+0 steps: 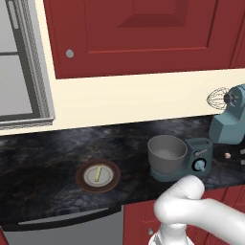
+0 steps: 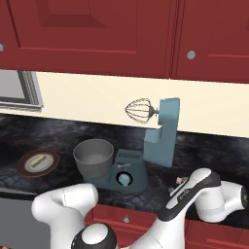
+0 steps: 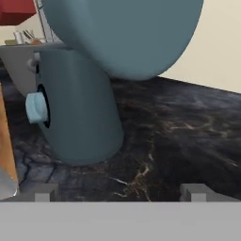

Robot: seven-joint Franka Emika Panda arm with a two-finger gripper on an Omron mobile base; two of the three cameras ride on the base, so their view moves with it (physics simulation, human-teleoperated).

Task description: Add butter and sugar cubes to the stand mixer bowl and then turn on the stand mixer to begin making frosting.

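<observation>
- While the mixer [image 2: 146, 151] stands on the dark marbled counter [image 1: 43, 162] with its head tilted back, its wire whisk [image 2: 138, 111] hangs in the air in front of the cream wall, clear of the bowl.
- The grey metal bowl [image 1: 166, 154] sits upright on the mixer's base, just left of the round light-blue knob [image 1: 199, 165]; nothing can be made out inside it.
- The butter [image 1: 97, 174], a thin pale yellow stick, lies on a round white plate with a brown rim [image 1: 97, 164], on the counter well to the left of the bowl and apart from it.
- Small pale bits lie on the counter to the right of the mixer base, near the arm's far end in the right base view; they are too small to name.
- The claw [image 3: 120, 193] is low over the counter, close beside the mixer's teal column; its two light grey fingertips [image 3: 44, 194] stand wide apart at the bottom of the hand view, with nothing between them but bare counter.
- From the hand view the knob shows on the left side of the column, and the mixer's rounded head looms above.
- Red cabinet doors [image 2: 97, 34] hang over the counter, and more red doors run below its front edge.
</observation>
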